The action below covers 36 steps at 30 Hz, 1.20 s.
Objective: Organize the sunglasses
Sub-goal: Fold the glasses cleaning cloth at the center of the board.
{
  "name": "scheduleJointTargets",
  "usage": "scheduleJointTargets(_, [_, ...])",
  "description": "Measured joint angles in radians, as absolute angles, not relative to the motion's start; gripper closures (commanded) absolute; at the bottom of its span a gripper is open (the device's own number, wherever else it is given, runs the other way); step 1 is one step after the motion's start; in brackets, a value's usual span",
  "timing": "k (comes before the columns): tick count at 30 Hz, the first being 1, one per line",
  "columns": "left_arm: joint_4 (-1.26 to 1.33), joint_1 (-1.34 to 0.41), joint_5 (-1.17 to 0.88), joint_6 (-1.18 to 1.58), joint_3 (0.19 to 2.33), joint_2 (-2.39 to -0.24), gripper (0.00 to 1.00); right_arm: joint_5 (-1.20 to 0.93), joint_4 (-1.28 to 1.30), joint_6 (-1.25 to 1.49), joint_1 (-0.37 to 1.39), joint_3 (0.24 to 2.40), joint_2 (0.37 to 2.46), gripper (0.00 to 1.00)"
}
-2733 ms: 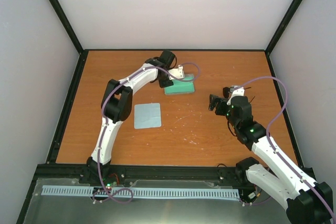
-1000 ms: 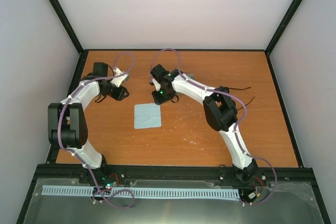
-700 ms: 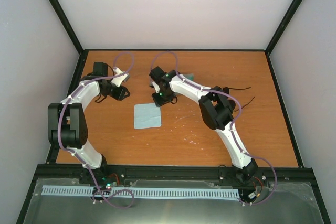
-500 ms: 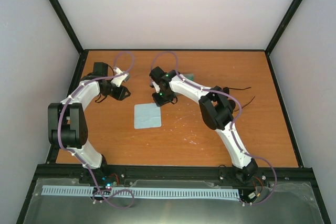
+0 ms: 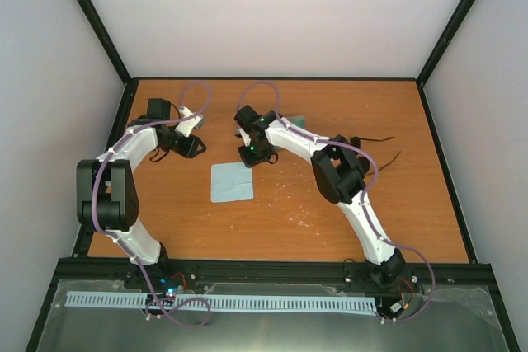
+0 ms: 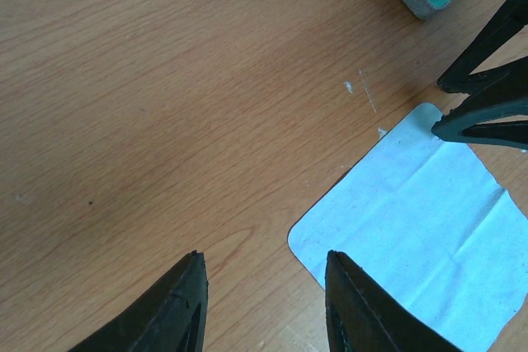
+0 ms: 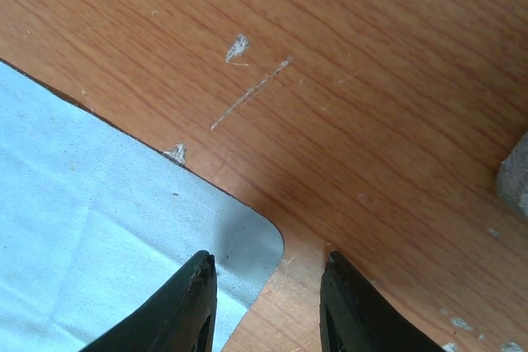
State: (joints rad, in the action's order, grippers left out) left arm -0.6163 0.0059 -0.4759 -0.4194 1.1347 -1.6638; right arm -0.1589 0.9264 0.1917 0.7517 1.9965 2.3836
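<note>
Here, left fingers (image 5: pixel 191 147): partly spread with nothing between them, hanging over bare counter (image 5: pixel 165 204); idle, by the look of it.
Cloth (image 5: pixel 231 181): a pale blue square lying flat, just right of the left fingers; its far right corner sits under the right fingers.
Right fingers (image 5: pixel 252 159): partly open, straddling that rounded corner and gripping nothing (whether the tips touch the fabric I cannot tell).
Case (image 5: pixel 294 119): grey with a mint-green inside, just beyond the right fingers and largely hidden by that arm from above.
Sunglasses (image 5: pixel 360 142): on the counter well to the right of both sets of fingers, untouched, thin temple arms trailing rightward; not in the case.
Step in hand: seemingly fetching the cloth before the sunglasses are dealt with, so the task looks early.
Next move: probably a drop onto the corner and a pinch; thin fabric lying flat offers little to catch, so one tip may have to scrape under the edge.
Top view alone: the sunglasses and the lie of both arms; neither wrist camera catches the glasses.
Left wrist alone: the right fingers seen side-on above the cloth, plus a corner of the case.
Right wrist alone: the cloth corner ending in the gap, fabric under one finger and bare wood under the other.
</note>
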Motion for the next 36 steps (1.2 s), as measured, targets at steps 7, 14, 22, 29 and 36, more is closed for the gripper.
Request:
scheduleJointTargets(7, [-0.613, 0.006, -0.485, -0.419, 1.135, -1.679, 0.59, -0.162, 0.923, 0.199, 0.755, 2.007, 2.392, 0.73])
scheduleJointTargets(14, [-0.608, 0.006, -0.499, -0.416, 1.134, -1.681, 0.6, -0.162, 0.923, 0.199, 0.773, 2.01, 2.395, 0.84])
scheduleJointTargets(22, [-0.602, 0.006, -0.509, -0.422, 1.123, -1.684, 0.6, -0.15, 0.924, 0.205, 0.788, 2.007, 2.397, 0.97])
scheduleJointTargets(29, [-0.607, 0.004, -0.523, -0.47, 1.106, -1.745, 0.62, -0.11, 0.923, 0.215, 0.793, 2.007, 2.396, 0.97])
scheduleJointTargets(36, [-0.614, -0.017, -0.493, -0.516, 1.092, -1.783, 0.6, -0.08, 0.915, 0.226, 0.793, 2.007, 2.396, 0.97])
